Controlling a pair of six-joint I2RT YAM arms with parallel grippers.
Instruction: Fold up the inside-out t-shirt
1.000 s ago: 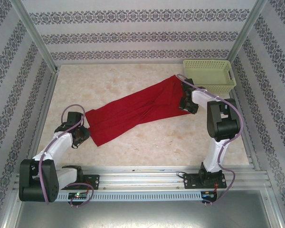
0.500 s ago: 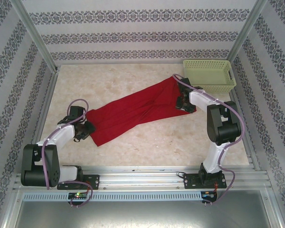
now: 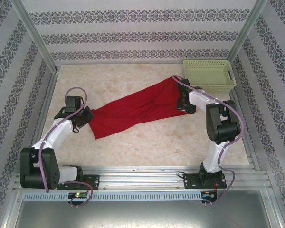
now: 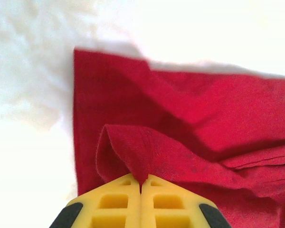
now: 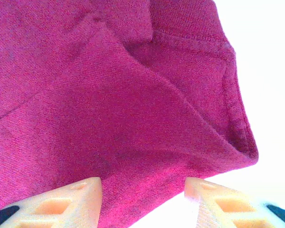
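The inside-out t-shirt [image 3: 133, 111] lies as a long red band, running slantwise from the near left to the far right of the table. My left gripper [image 3: 87, 117] is at its near-left end. In the left wrist view that gripper [image 4: 141, 183] is shut, pinching a raised fold of the red cloth [image 4: 204, 104]. My right gripper [image 3: 183, 100] sits over the shirt's far-right end. Its fingers [image 5: 143, 190] stand about half open, and the hemmed cloth [image 5: 109, 95] lies flat beneath and between them, ungripped.
A pale green lattice basket [image 3: 210, 76] stands at the far right corner, just behind the right gripper. Patterned walls close in the marbled table [image 3: 156, 142] on three sides. A metal rail [image 3: 147, 173] runs along the near edge.
My left gripper has moved away from the near edge to the shirt's left end and shut on a fold there. The shirt's left end has shifted slightly. The right arm barely moved.
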